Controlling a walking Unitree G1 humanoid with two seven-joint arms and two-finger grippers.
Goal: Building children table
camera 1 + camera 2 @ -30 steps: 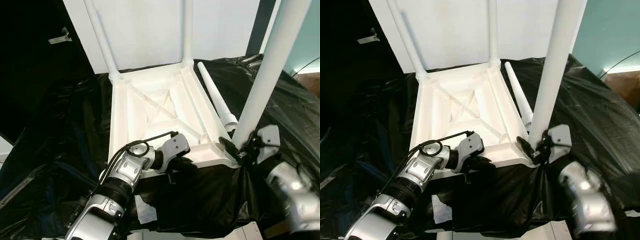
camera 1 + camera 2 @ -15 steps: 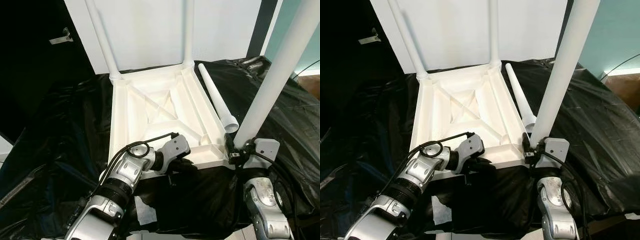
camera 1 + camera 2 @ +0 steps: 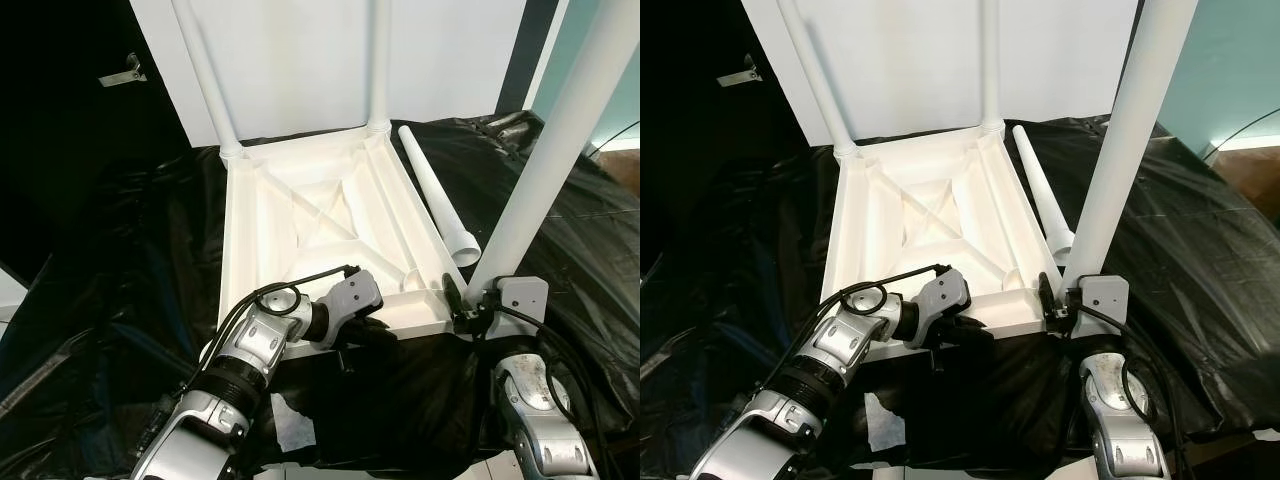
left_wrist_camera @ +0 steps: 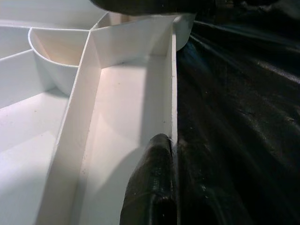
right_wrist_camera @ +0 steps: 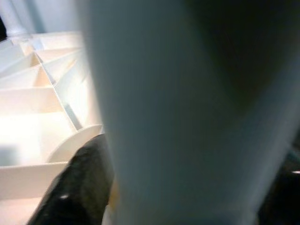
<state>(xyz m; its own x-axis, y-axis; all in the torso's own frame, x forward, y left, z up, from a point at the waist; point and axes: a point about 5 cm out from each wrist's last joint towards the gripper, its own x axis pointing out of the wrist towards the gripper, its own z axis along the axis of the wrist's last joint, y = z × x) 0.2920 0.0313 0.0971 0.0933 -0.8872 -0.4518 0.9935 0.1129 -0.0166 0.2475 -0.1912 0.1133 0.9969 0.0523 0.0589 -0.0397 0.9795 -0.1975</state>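
A crinkled black plastic sheet [image 3: 120,300] covers the ground in front of me and reaches out to both sides. Near its front edge, left of the middle, a small white scrap [image 3: 297,433] lies flat on it; I cannot tell whether it is paper or tape. Past the sheet's far edge stands a plain white wall [image 3: 300,60]. To the left of that is a black panel [image 3: 60,150] with a small metal bracket [image 3: 120,73] fixed high on it. Right of the white wall comes a dark upright strip [image 3: 523,50], then a teal wall [image 3: 1220,70]. At the sheet's far right corner, a patch of brown wooden floor [image 3: 1252,168] shows, with a thin dark cable [image 3: 1243,124] arching above it.
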